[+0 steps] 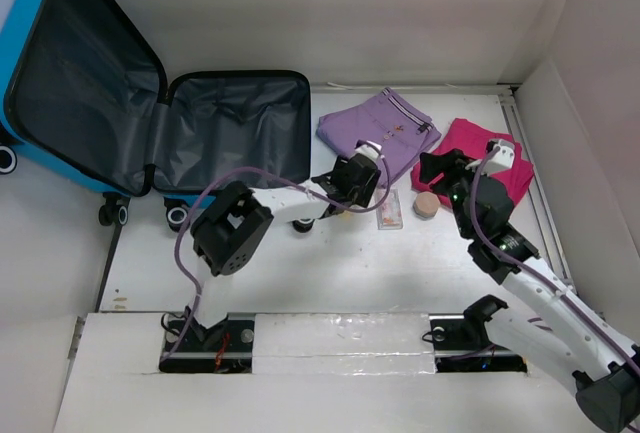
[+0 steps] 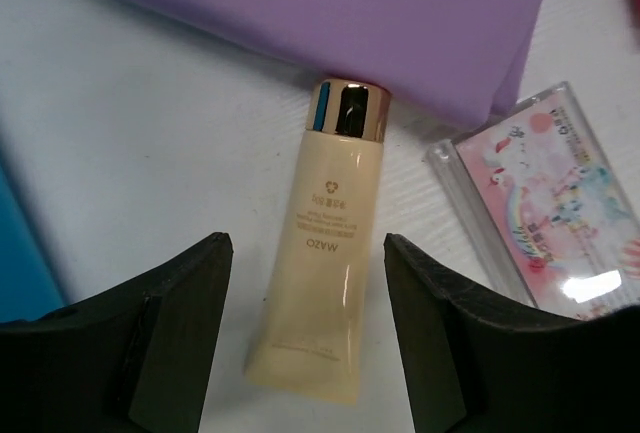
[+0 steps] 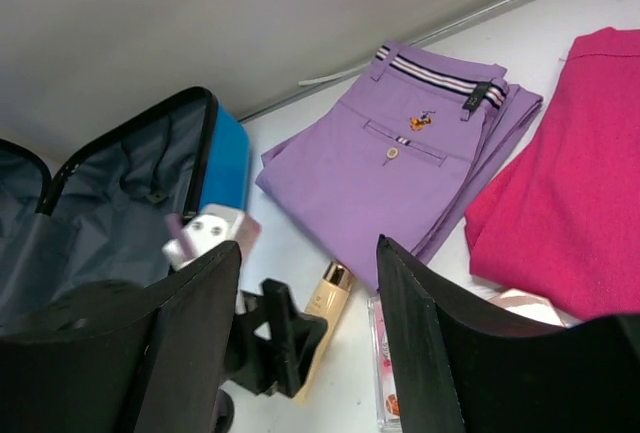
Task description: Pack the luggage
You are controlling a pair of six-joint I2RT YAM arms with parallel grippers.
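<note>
The blue luggage (image 1: 30, 43) lies open at the far left, its dark grey lining (image 1: 235, 128) showing; it also shows in the right wrist view (image 3: 222, 158). A cream tube (image 2: 318, 263) with a gold cap lies on the table by folded purple trousers (image 1: 385, 125). My left gripper (image 1: 345, 193) is open, its fingers (image 2: 180, 323) on either side of the tube's lower end without touching it. My right gripper (image 1: 440, 168) is open and empty, above the table near a folded pink garment (image 1: 478, 153).
A clear case with a unicorn print (image 2: 545, 208) lies right of the tube, also seen from above (image 1: 388, 213). A round beige compact (image 1: 427, 203) sits beside it. White walls close in the far and right sides. The suitcase's wheels (image 1: 110, 215) face the near side.
</note>
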